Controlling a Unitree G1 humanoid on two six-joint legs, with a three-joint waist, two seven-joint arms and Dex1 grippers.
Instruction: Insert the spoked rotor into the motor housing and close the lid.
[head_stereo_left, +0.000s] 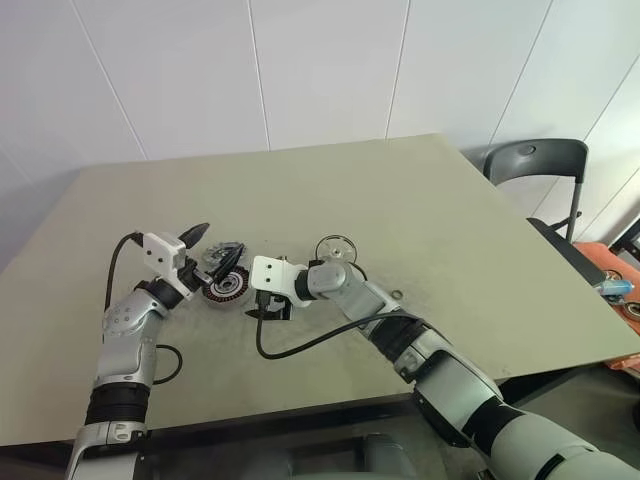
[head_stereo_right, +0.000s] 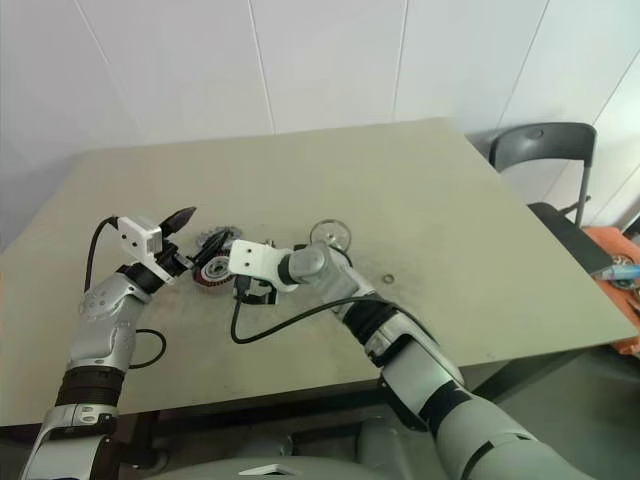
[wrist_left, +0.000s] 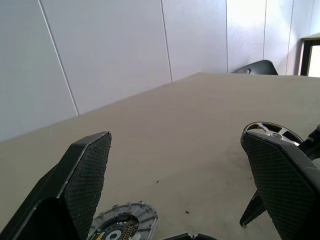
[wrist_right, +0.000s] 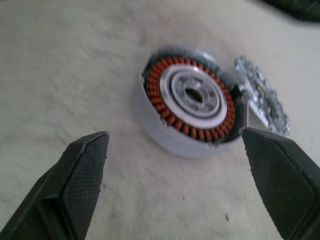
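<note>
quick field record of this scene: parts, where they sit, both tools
motor housing: flat on the table, coils up, nothing in the bore
lid: on the table right beside the housing
spoked rotor: on the table behind the right arm, apart from the housing
left tool: open, empty, by the lid
right tool: open, empty, aimed at the housing

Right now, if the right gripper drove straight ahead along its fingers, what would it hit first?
Most likely the motor housing: it lies dead ahead between the open fingers of the right gripper, with the lid just beyond. Depth is uncertain.
</note>
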